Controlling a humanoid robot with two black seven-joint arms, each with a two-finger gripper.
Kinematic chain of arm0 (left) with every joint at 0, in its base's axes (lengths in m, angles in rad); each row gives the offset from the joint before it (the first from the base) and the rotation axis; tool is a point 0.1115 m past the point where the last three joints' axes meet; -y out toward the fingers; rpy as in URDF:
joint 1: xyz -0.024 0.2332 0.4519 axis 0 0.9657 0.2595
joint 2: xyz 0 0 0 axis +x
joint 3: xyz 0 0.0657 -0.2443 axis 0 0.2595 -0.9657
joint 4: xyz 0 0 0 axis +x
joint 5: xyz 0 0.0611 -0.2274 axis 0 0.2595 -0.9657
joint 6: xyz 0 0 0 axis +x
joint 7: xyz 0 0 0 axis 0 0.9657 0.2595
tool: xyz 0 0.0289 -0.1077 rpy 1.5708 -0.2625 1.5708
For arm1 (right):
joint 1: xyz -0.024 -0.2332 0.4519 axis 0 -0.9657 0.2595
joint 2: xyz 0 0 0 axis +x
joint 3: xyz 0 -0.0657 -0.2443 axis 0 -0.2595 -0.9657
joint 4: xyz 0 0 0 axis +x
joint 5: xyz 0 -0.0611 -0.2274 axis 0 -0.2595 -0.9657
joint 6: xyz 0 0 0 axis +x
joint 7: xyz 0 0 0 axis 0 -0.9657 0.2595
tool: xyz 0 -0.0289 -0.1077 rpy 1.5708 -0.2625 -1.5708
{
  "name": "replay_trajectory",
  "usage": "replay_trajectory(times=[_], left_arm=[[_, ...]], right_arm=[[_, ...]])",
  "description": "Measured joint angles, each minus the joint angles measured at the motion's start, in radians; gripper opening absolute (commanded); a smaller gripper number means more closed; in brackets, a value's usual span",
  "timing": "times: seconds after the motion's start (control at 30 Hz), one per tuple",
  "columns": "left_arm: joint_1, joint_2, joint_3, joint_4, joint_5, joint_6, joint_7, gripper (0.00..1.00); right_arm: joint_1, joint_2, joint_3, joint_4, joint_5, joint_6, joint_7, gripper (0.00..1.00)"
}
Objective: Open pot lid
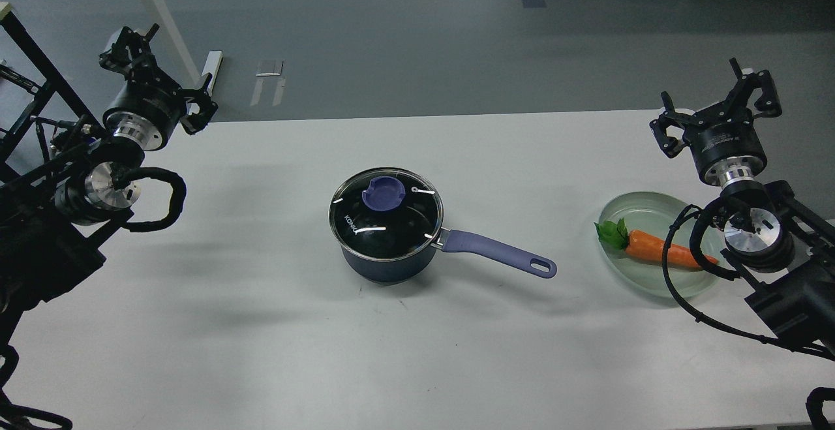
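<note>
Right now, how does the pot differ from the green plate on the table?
The pot is dark navy and deep with a long purple handle; the plate is pale green, shallow and handleless. The pot is covered by the lid; the plate is uncovered, holding a carrot. Both are round and rest on the table.

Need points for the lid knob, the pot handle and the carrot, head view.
lid knob (383,193): head view, middle of the flat blue-purple knob on the glass lid.
pot handle (496,250): head view, midway along the lavender handle.
carrot (659,249): head view, orange body, on the green plate.
</note>
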Motion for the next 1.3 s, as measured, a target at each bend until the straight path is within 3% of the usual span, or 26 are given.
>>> replay_trajectory(times=[0.3, 0.5, 0.9, 1.3], left_arm=[[0.02, -0.001, 0.003, -0.013, 0.023, 0.005, -0.007, 1.0], [0.022, 0.023, 0.001, -0.013, 0.023, 0.003, -0.005, 1.0], [0.023, 0.03, 0.018, -0.017, 0.041, 0.006, -0.002, 0.99], [0.022, 0.042, 0.011, -0.062, 0.116, -0.004, -0.007, 1.0]], right_arm=[[0.007, -0.004, -0.016, -0.002, -0.001, -0.016, 0.005, 1.0], [0.071, -0.099, -0.092, 0.017, -0.007, -0.07, 0.005, 1.0], [0.44, -0.347, -0.609, 0.264, -0.342, -0.121, 0.002, 1.0], [1.005, -0.353, -1.297, 0.538, -0.543, -0.164, 0.0, 0.95]])
